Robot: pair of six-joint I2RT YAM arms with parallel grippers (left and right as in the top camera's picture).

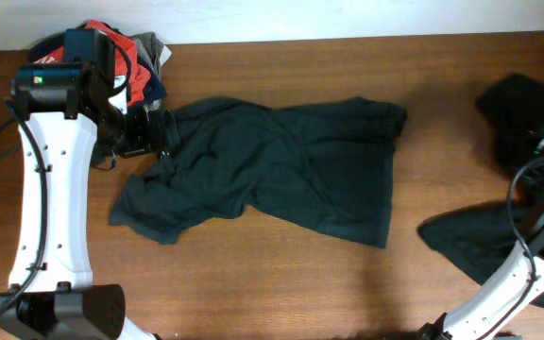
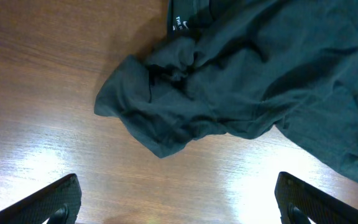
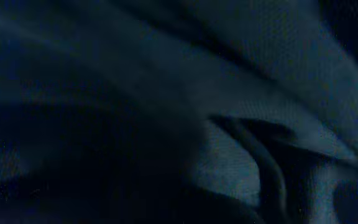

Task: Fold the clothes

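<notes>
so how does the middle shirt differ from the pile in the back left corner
The shirt is one dark garment, spread out though rumpled; the pile is several pieces bunched up. The shirt is one colour; the pile shows red, grey and dark blue. The shirt lies in plain view; the left arm partly hides the pile. Both are unfolded fabric on the table.

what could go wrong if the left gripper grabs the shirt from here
1. The left gripper is open above bunched fabric at one end of the T-shirt. Closing there may pinch several layers and deepen the crumple instead of flattening it.
2. That end lies close to the pile of clothes, so a pull that way could drag the shirt into the pile.
</notes>
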